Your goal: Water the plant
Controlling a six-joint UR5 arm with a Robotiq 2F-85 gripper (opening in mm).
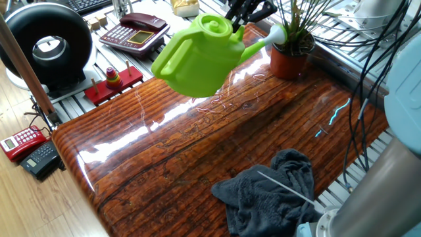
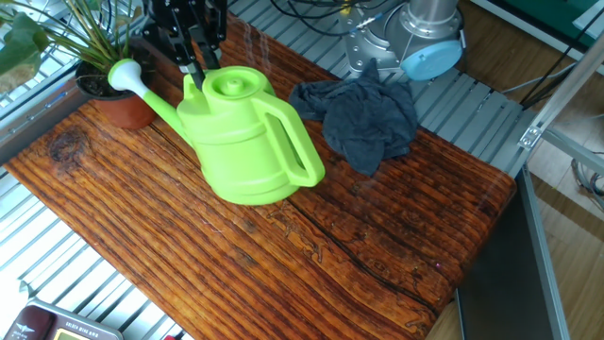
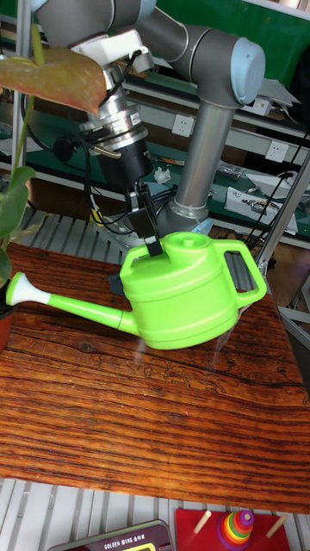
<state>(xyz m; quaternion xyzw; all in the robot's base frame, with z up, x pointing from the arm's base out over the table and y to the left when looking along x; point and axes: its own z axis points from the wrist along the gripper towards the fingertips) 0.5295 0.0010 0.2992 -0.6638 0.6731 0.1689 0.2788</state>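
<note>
The lime-green watering can (image 1: 197, 56) hangs tilted above the wooden table (image 1: 197, 158), and my gripper (image 1: 240, 20) is shut on its top rim beside the lid. The same can (image 2: 245, 142) shows its handle pointing away from the plant. Its white spout head (image 1: 279, 31) sits right over the plant (image 1: 289, 56), thin green leaves in a terracotta pot at the table's far corner. In the other fixed view the spout head (image 2: 123, 74) touches the leaves above the pot (image 2: 123, 106). The tall view shows the gripper (image 3: 151, 241) clamped on the can (image 3: 185, 293).
A crumpled dark grey cloth (image 1: 273, 194) lies at the table's near edge, by the arm's base (image 2: 420, 42). Off the table stand a red desk phone (image 1: 135, 31), a black round device (image 1: 46, 46) and a red ring toy (image 1: 113, 82). Cables (image 1: 368, 72) hang at right.
</note>
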